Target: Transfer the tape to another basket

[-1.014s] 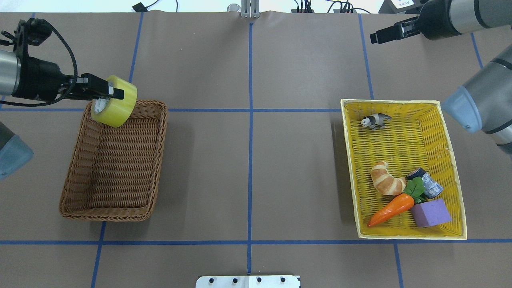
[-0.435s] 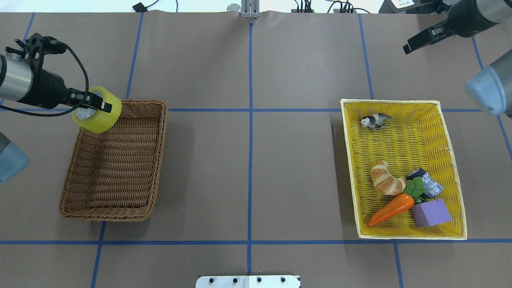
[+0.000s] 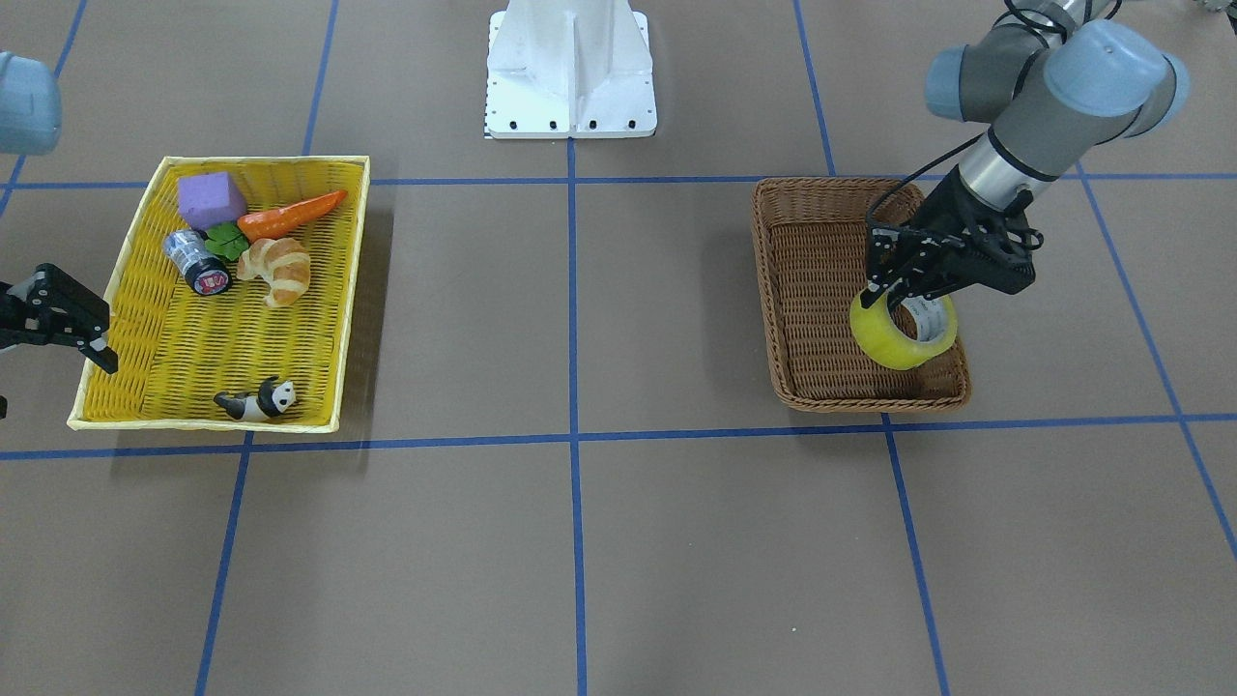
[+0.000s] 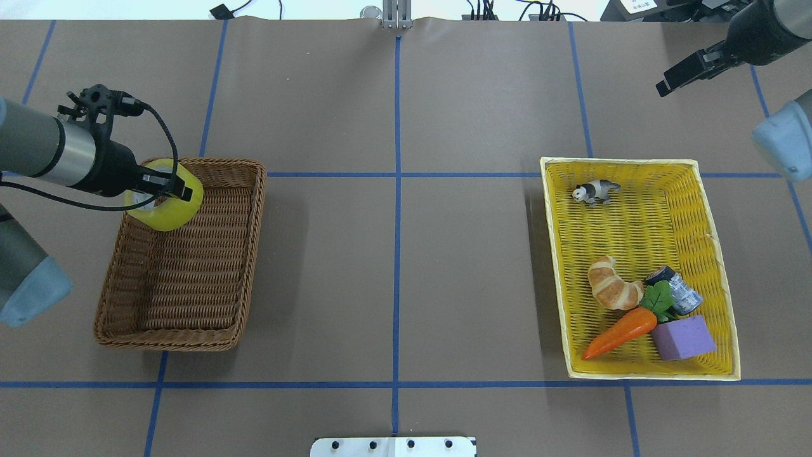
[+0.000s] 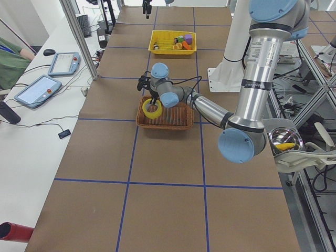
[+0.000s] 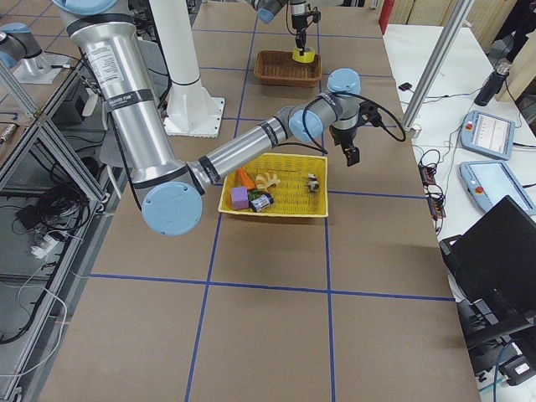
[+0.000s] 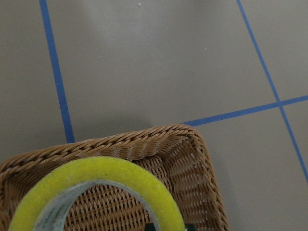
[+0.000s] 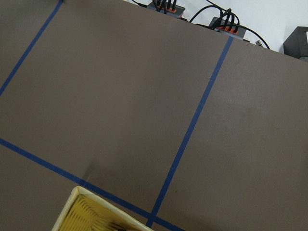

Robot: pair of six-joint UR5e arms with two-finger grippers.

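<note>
The yellow tape roll point(image 4: 166, 207) hangs tilted over the far left corner of the brown wicker basket point(image 4: 209, 266). My left gripper point(image 4: 172, 189) is shut on the roll's wall, one finger through the core. The front view shows the tape point(image 3: 902, 336) low over the basket's corner point(image 3: 821, 290), under the left gripper point(image 3: 894, 290). The left wrist view shows the roll's rim point(image 7: 103, 169) against the basket's inside. My right gripper point(image 4: 665, 86) is open and empty, raised past the far right corner of the yellow tray point(image 4: 637, 166); it also shows in the front view point(image 3: 82, 333).
The yellow tray point(image 3: 145, 251) holds a croissant point(image 4: 612, 292), a carrot point(image 4: 622, 333), a purple block point(image 4: 682, 337), a small silvery cylinder point(image 4: 679, 292) and a panda toy point(image 4: 595, 190). Blue tape lines cross the brown table. A white mount plate point(image 4: 393, 447) sits at the near edge.
My left gripper has turned and carried the tape lower, over the brown basket's far left corner. My right arm has drawn back to the right, away from the table's middle.
</note>
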